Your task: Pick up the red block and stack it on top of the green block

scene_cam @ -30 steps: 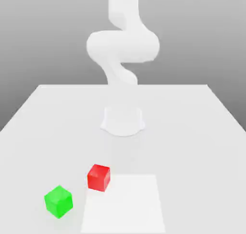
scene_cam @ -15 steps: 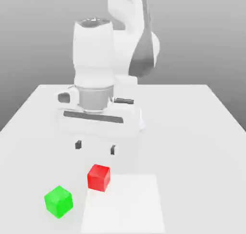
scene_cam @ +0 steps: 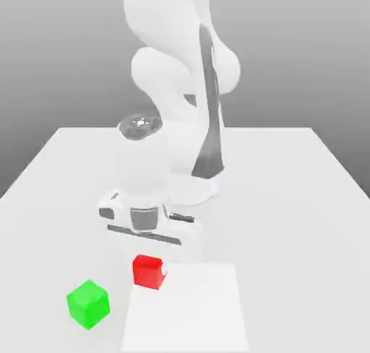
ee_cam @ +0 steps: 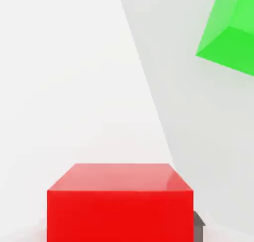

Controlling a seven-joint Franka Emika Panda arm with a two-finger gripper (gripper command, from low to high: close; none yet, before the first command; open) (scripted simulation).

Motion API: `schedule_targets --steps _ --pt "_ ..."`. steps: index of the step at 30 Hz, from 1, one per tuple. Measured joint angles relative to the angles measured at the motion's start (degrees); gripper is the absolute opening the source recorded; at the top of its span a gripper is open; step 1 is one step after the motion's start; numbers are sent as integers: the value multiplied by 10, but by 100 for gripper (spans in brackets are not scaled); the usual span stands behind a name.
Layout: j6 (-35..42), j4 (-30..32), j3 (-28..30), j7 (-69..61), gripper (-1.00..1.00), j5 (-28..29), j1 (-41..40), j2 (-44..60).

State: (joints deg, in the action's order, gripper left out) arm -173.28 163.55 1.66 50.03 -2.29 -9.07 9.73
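Fingers [scene_cam: 149,261] clamp the smooth red block [scene_cam: 147,272] (glossy cube); green block [scene_cam: 88,303] apart.

Two blocks near the table's front edge

I see the red block [scene_cam: 148,271] on the table [scene_cam: 289,200], the green block [scene_cam: 88,303] beside it toward the exterior view's left and nearer the front edge.

Two blocks sit on the one counter [scene_cam: 289,185]: one red block [scene_cam: 147,271] and one green block [scene_cam: 87,303], the green at about eight o'clock from the red. One robot arm [scene_cam: 173,91] stands there, with one lighter square patch [scene_cam: 188,308].
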Motion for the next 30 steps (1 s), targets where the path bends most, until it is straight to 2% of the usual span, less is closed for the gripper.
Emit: schedule_targets --steps 7,21,23,27,28,30 --pt "114 12 6 6 -100 24 -5 -126" --pt "223 -144 51 -321 -100 13 -56 -77" --pt "216 -158 50 -350 -100 10 -61 -57" --pt "151 -166 40 -373 -100 -9 -68 16" --pt "138 -167 38 -376 100 -12 -70 30" --pt "138 -167 38 -376 100 -12 -70 30"
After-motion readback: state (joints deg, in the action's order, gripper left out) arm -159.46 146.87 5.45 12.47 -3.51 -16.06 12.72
